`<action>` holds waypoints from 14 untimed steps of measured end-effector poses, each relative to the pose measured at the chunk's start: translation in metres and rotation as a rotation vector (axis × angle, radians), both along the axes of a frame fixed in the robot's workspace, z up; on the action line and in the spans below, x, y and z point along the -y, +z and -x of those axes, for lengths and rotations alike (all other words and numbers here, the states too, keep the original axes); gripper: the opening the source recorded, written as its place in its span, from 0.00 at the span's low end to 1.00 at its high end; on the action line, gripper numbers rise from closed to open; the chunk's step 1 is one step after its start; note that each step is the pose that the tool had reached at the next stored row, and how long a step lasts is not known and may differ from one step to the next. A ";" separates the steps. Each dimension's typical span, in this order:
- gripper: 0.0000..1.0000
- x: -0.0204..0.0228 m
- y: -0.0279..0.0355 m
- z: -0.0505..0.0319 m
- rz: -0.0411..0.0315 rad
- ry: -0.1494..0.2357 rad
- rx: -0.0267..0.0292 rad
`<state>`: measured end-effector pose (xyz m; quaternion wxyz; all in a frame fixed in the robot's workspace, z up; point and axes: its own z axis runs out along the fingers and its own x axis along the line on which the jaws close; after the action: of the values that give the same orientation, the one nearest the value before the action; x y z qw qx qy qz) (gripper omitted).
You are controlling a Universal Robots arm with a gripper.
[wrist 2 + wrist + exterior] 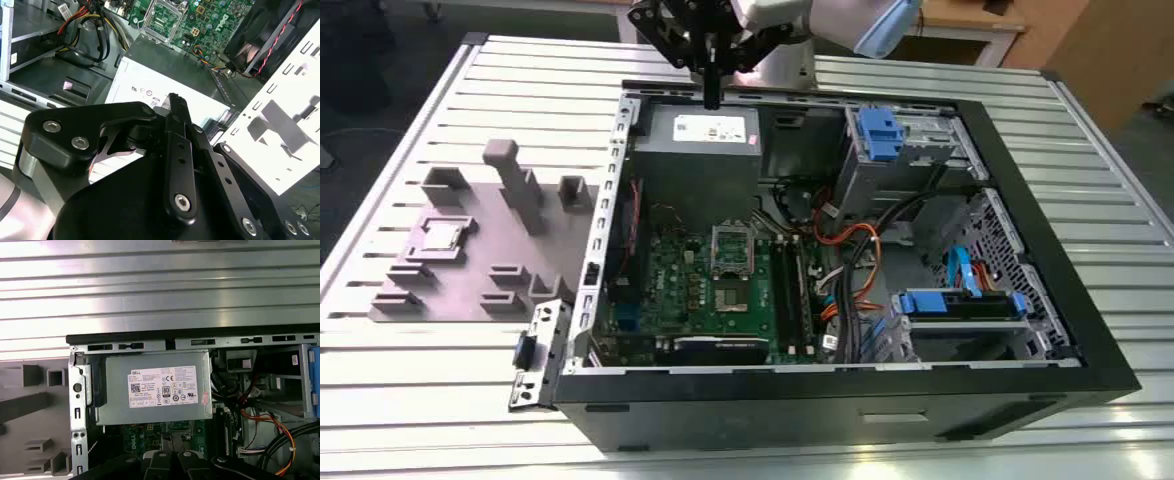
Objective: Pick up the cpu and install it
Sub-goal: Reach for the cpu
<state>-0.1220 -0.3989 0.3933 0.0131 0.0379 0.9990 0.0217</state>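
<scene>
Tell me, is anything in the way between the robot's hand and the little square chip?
The gripper hangs over the computer case. The cpu lies outside on the moulded plate. The case's side wall and the plate's tall blocks stand between; nothing covers it.

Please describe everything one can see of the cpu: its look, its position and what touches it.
The cpu is a small flat square chip, silver-grey on top with a paler rim, metal by its look. It lies flat in a square seat of the grey-purple plate, on the exterior view's left of the case. Only the plate touches it; the pincer hangs apart from it, above the case.
</scene>
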 end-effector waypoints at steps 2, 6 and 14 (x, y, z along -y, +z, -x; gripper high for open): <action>0.11 0.0000 0.0000 0.0000 0.0000 0.000 -0.0001; 0.11 0.0000 0.0001 0.0007 0.0002 0.000 -0.0001; 0.11 0.0000 0.0000 0.0029 0.0001 0.000 -0.0001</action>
<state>-0.1249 -0.3989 0.3933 0.0131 0.0379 0.9990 0.0217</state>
